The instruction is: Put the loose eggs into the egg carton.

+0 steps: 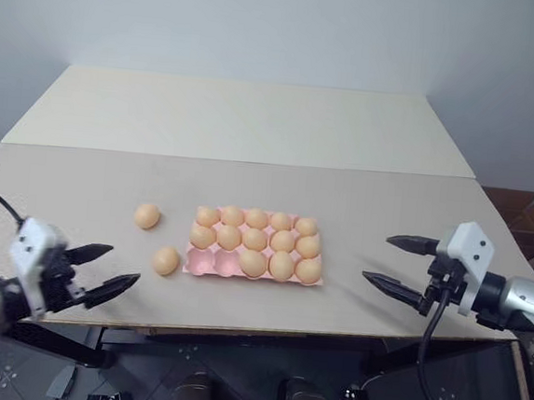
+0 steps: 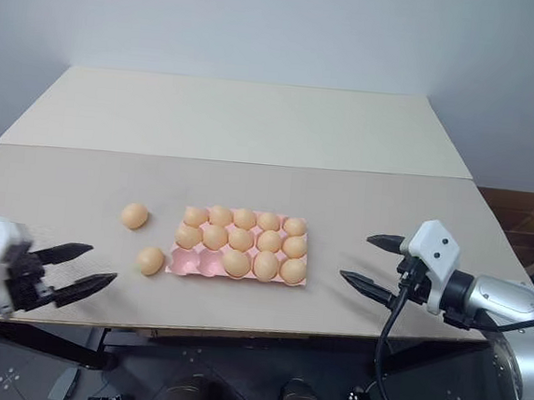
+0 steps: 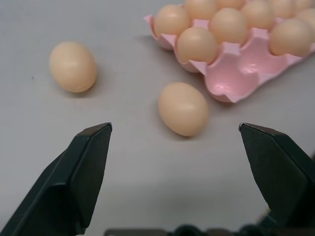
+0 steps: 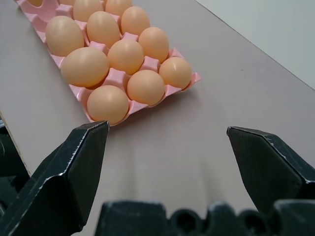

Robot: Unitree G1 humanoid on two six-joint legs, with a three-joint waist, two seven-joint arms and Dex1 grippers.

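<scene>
Left claw (image 1: 110,272) wide open, empty | right claw (image 1: 392,261) wide open, empty | both touching nothing

A pale beige table (image 1: 80,193) carries a pink egg carton (image 1: 207,263) near its front edge. Two loose eggs lie on the bare surface to the carton's left: one egg (image 1: 165,260) just beside the carton's front left corner, the other egg (image 1: 147,216) farther left and back. A second tabletop (image 1: 246,119) adjoins behind
</scene>
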